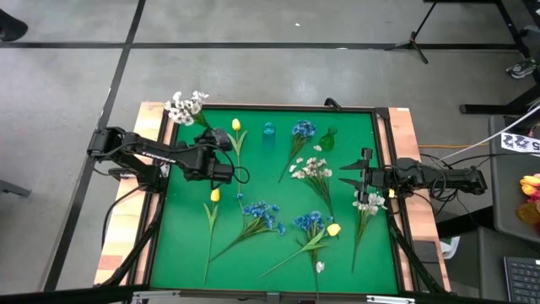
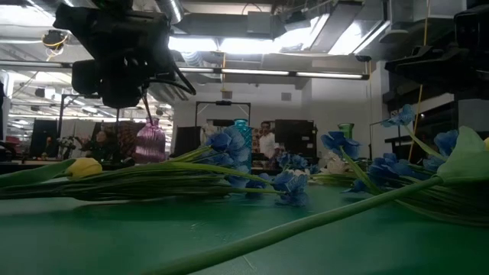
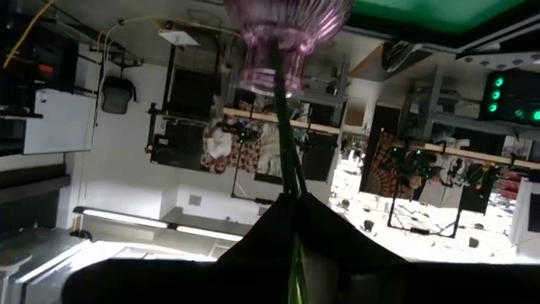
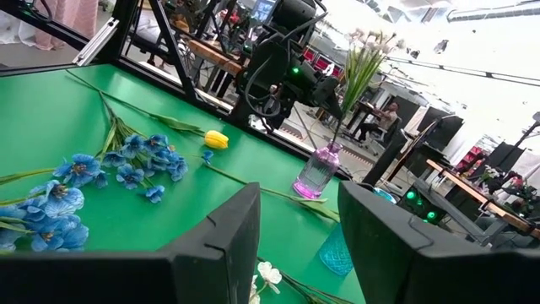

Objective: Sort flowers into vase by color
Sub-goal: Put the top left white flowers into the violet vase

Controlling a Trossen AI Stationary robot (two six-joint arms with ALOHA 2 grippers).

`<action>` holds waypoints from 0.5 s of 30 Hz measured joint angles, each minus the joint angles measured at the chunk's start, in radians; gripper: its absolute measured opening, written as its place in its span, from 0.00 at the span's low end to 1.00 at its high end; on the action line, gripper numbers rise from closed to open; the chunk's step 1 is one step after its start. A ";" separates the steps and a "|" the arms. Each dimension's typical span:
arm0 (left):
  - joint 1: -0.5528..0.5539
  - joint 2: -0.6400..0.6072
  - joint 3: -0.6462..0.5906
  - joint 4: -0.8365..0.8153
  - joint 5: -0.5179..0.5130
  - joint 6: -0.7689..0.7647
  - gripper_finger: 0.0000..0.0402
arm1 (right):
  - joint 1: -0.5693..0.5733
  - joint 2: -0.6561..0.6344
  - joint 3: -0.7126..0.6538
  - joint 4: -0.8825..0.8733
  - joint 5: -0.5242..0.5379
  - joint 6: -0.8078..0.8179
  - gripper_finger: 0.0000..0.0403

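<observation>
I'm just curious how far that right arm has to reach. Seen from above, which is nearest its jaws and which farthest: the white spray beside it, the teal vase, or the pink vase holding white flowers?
From the right gripper:
1. White spray, just beside it, right edge.
2. Teal vase, far middle of the mat.
3. Pink vase, far left, by the left arm.

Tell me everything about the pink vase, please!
The pink vase is a small see-through bottle that looks like ribbed glass or plastic, with a round belly and narrow neck. It stands upright near the far left corner of the green mat. A white flower spray already sits in it, its green stalk running down through the neck. The left gripper sits right by it, fingers closed around that stalk. Nothing else touches the vase.
</observation>
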 joint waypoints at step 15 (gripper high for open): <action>0.000 0.000 0.000 0.000 0.009 0.007 0.28 | 0.000 0.000 0.001 -0.001 0.053 0.002 0.40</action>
